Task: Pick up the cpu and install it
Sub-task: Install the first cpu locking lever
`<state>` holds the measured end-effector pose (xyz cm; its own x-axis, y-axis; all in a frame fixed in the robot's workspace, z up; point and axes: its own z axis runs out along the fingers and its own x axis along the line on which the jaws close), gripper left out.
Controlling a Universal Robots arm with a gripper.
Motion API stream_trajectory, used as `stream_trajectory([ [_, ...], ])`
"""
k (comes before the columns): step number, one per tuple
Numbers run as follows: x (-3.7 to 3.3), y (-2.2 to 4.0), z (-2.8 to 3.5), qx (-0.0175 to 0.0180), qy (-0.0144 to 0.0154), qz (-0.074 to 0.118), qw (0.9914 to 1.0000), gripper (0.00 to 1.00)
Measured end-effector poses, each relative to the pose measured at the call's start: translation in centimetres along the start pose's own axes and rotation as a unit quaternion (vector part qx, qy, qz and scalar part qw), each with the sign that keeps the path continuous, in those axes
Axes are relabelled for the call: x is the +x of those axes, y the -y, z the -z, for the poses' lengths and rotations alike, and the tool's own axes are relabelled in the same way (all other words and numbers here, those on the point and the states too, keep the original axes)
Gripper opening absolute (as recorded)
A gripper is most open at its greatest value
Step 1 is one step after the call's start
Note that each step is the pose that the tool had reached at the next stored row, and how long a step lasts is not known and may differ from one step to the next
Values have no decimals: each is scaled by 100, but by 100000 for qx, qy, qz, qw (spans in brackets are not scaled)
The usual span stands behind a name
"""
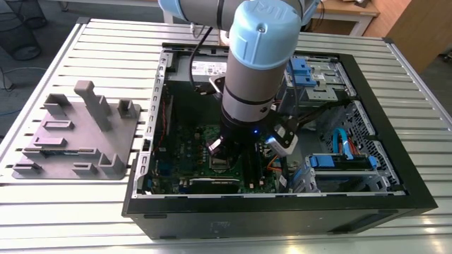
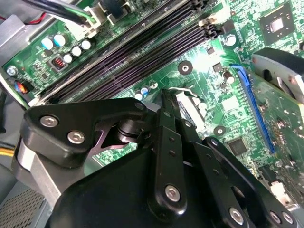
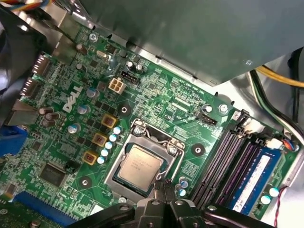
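Inspecting the motherboard (image 3: 156,95), we find the cpu (image 3: 139,167) lying flat inside its socket frame (image 3: 164,142), beside the memory slots (image 3: 228,161). We note the gripper (image 3: 165,187) just above the socket's edge, fingers drawn close together and holding nothing, apart from the cpu.
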<state>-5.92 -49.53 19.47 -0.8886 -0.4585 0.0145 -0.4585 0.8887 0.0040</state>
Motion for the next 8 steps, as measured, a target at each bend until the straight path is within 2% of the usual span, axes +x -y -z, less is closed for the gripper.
stream_trajectory([
  [2, 5, 9, -22, 1, 1, -226, 100000, 11],
  [6, 6, 12, -26, -25, 13, -271, 100000, 11],
  [8, 16, 34, -34, -49, 26, -261, 100000, 11],
])
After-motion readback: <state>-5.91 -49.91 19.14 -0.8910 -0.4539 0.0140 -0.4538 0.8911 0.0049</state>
